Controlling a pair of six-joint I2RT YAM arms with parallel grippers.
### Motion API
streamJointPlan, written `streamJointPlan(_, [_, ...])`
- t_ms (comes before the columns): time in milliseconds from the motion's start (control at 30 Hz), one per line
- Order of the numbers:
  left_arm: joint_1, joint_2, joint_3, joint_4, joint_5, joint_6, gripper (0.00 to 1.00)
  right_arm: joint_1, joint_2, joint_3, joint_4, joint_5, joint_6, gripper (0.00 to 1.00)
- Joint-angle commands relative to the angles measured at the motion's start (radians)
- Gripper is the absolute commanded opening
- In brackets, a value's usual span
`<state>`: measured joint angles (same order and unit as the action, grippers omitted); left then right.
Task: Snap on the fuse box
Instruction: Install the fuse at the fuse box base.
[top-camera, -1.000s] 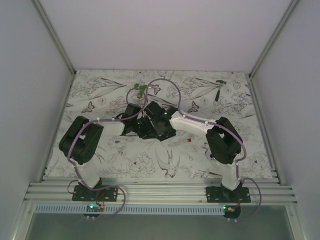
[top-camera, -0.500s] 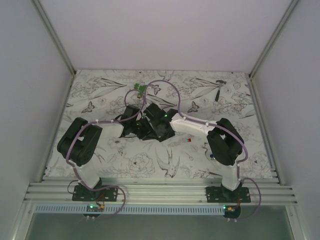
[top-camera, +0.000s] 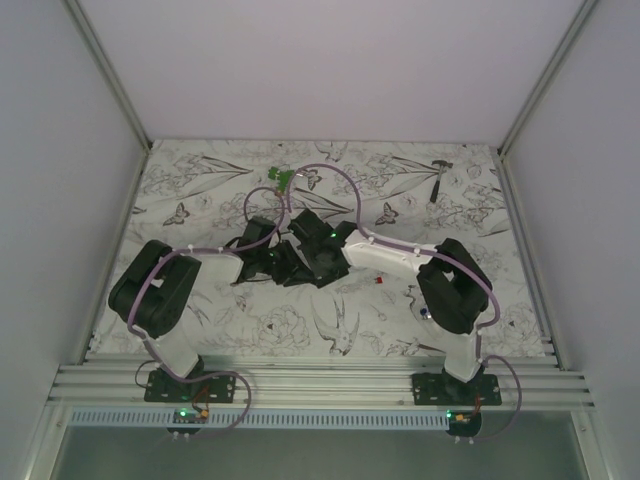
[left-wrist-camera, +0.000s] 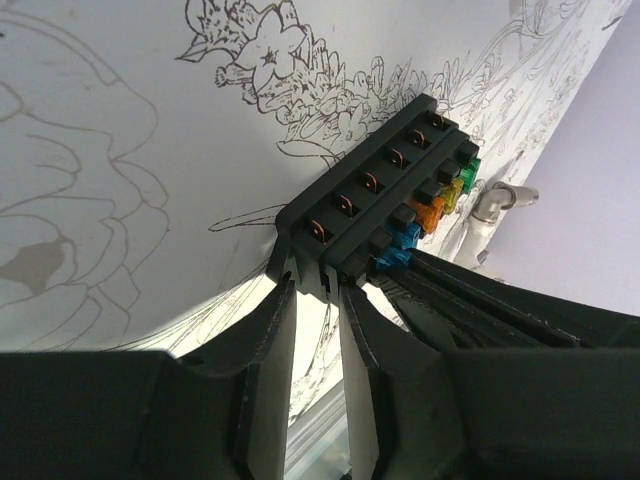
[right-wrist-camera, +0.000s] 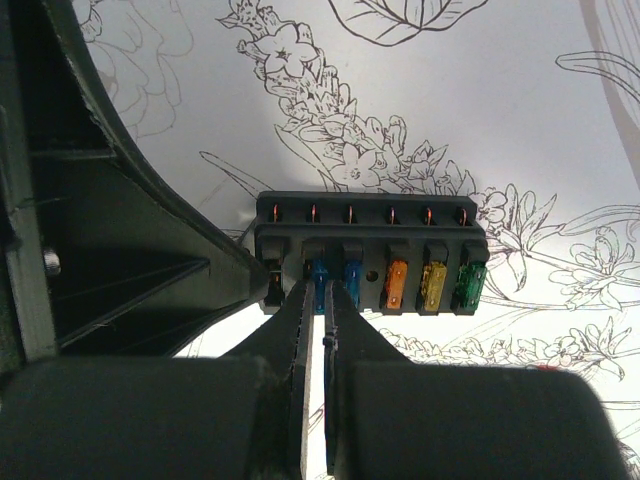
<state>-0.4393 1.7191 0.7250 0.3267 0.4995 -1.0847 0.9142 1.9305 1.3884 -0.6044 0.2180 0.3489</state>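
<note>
The fuse box (left-wrist-camera: 380, 190) is a small black block above the flowered mat, with a row of blue, orange, yellow and green fuses (right-wrist-camera: 398, 283). My left gripper (left-wrist-camera: 315, 288) is part open around a tab at the box's near end. In the right wrist view the left gripper's fingers (right-wrist-camera: 225, 270) hold the left end of the box (right-wrist-camera: 370, 225). My right gripper (right-wrist-camera: 320, 295) is shut on the leftmost blue fuse (right-wrist-camera: 319, 275), which sits in its slot. In the top view both grippers (top-camera: 275, 262) (top-camera: 303, 262) meet at the mat's middle and hide the box.
A small green part (top-camera: 280, 178) lies at the back of the mat (top-camera: 200, 200), and a small hammer-shaped tool (top-camera: 440, 178) at the back right. A tiny red piece (top-camera: 380, 281) and a white-silver thing with a blue dot (top-camera: 420, 305) lie beside the right arm.
The left arm's elbow has swung down and to the left, and the right arm's elbow has shifted slightly right. Both grippers stay together at the middle.
</note>
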Motion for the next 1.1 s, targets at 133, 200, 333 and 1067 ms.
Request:
streamJointPlan(133, [-0.003,0.03,-0.053,-0.006,-0.038,-0.037,0.25,0.035,0.15,-0.018,-0.117,-0.093,-0.026,0.0])
streamJointPlan(200, [-0.003,0.035,-0.058,0.002,-0.039,-0.042,0.25,0.035,0.169,-0.009,-0.125,-0.096,-0.03,0.0])
streamJointPlan(333, [-0.003,0.036,-0.064,0.008,-0.052,-0.044,0.25,0.041,0.168,-0.019,-0.142,-0.104,-0.035,0.0])
streamJointPlan(1067, [0.001,0.03,-0.076,0.008,-0.055,-0.039,0.23,-0.064,0.233,-0.089,-0.205,0.009,-0.034,0.0])
